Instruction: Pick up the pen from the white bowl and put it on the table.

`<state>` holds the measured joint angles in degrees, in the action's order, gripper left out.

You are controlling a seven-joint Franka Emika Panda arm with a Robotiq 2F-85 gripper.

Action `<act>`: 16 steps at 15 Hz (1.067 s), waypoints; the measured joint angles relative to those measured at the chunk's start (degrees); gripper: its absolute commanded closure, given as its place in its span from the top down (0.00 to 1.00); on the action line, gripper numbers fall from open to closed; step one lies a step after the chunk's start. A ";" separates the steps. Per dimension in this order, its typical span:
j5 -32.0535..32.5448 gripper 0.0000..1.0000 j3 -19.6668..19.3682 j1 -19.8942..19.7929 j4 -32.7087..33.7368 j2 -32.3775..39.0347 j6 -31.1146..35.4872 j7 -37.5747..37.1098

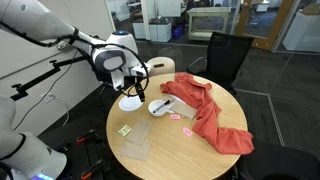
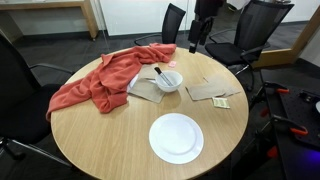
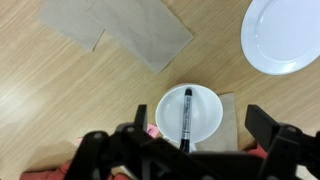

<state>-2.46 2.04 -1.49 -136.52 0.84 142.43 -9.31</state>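
Note:
The white bowl (image 3: 207,103) sits on a brown napkin on the light wood table (image 3: 60,100). The dark pen (image 3: 187,110) lies inside it, slanting across with one end resting on the rim. My gripper (image 3: 200,127) is open and empty, high above the bowl, with one finger on each side of it in the wrist view. In both exterior views the gripper (image 2: 194,44) (image 1: 135,86) hangs well above the table. The bowl (image 2: 169,82) (image 1: 160,107) and the pen (image 2: 159,73) also show there.
A flat white plate (image 3: 285,35) (image 2: 176,138) lies near the bowl. Brown napkins (image 3: 125,30) lie beside it. A red cloth (image 2: 95,85) (image 1: 208,112) covers one side of the table. Small pink items (image 3: 153,130) and a yellow note (image 2: 221,101) lie nearby. Black chairs (image 1: 225,55) surround the table.

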 measured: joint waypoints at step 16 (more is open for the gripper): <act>0.65 0.68 -0.38 1.22 6.21 12.05 2.47 -0.25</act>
<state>-1.81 1.65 -0.27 -130.31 12.89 144.90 -9.56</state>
